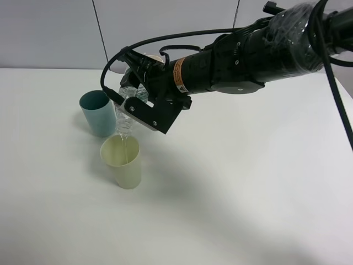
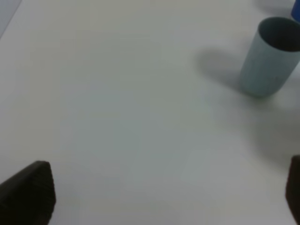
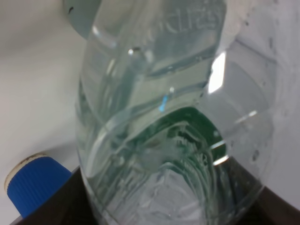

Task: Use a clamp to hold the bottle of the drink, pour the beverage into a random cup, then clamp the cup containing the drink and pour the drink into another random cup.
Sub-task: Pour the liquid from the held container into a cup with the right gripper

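My right gripper (image 1: 135, 106) reaches in from the right and is shut on the clear bottle (image 1: 125, 119), which is tipped mouth-down. A thin stream of clear beverage (image 1: 126, 148) falls from it into the pale yellow-green cup (image 1: 122, 162) standing below. The teal cup (image 1: 99, 113) stands upright just behind and to the left, apart from the bottle. The right wrist view is filled by the bottle (image 3: 159, 122) with its green label (image 3: 187, 136). My left gripper (image 2: 161, 197) is open over bare table, with the teal cup (image 2: 269, 58) some way from its fingertips (image 2: 28, 192).
A blue ribbed object with a white rim (image 3: 35, 180) lies beside the bottle in the right wrist view. A blue edge (image 2: 296, 9) shows behind the teal cup. The white table (image 1: 248, 193) stretches away to the right and front.
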You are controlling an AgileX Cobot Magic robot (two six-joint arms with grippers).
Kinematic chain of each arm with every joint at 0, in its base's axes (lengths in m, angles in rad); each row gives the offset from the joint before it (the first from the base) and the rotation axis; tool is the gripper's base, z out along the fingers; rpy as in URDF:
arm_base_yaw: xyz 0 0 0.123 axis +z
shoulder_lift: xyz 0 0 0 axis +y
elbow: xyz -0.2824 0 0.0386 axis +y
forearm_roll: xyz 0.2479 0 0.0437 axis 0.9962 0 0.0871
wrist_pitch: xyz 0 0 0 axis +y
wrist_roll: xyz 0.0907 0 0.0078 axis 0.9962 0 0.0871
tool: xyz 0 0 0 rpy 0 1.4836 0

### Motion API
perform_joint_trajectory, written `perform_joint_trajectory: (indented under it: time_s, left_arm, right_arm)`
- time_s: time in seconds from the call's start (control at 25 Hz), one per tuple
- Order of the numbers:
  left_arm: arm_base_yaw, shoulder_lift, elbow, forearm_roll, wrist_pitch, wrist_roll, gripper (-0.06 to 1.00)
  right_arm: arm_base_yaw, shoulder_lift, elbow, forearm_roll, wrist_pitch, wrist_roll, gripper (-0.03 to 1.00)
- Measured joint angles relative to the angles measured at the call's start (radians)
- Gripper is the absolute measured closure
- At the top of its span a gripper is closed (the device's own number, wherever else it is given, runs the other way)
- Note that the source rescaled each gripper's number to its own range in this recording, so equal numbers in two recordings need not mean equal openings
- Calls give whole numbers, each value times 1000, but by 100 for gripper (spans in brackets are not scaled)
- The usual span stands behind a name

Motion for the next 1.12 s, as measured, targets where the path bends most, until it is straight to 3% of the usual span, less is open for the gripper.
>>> perform_joint_trajectory:
  time_s: [0.76,1.12]
  left_arm:
    - [0,0,0,0,0,0,-6]
    - [0,0,0,0,0,0,-6]
  right_arm:
    - [52,0,-84,0,129,-22,97]
    - [72,0,-84,-59,178,-22,97]
